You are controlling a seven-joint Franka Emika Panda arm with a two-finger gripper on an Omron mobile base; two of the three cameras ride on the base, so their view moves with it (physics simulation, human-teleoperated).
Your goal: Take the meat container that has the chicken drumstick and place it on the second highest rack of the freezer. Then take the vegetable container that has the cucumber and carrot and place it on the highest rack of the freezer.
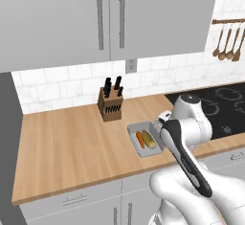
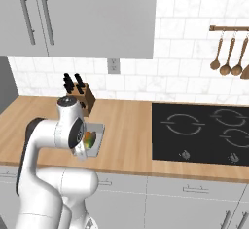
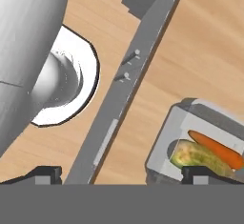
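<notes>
The vegetable container [image 1: 132,132] is a shallow grey tray on the wooden counter, near its front edge. It holds an orange carrot [image 1: 139,139] and a green cucumber [image 1: 150,140]. In the hand view the container [image 3: 164,147] lies at the lower right, with the carrot [image 3: 214,149] and cucumber [image 3: 195,155] side by side. My gripper [image 3: 124,175] hangs open above the counter's front edge, with one fingertip over the tray's near end and nothing between the fingers. From the right base view the tray [image 2: 100,128] is partly hidden by my arm. The meat container and the freezer are out of view.
A knife block [image 1: 111,105] stands behind the tray. The black stovetop [image 2: 199,130] fills the counter to the right, with wooden utensils [image 2: 228,57] hanging above it. Grey wall cabinets [image 1: 105,18] hang overhead. A tall grey panel [image 1: 7,147] bounds the counter's left end.
</notes>
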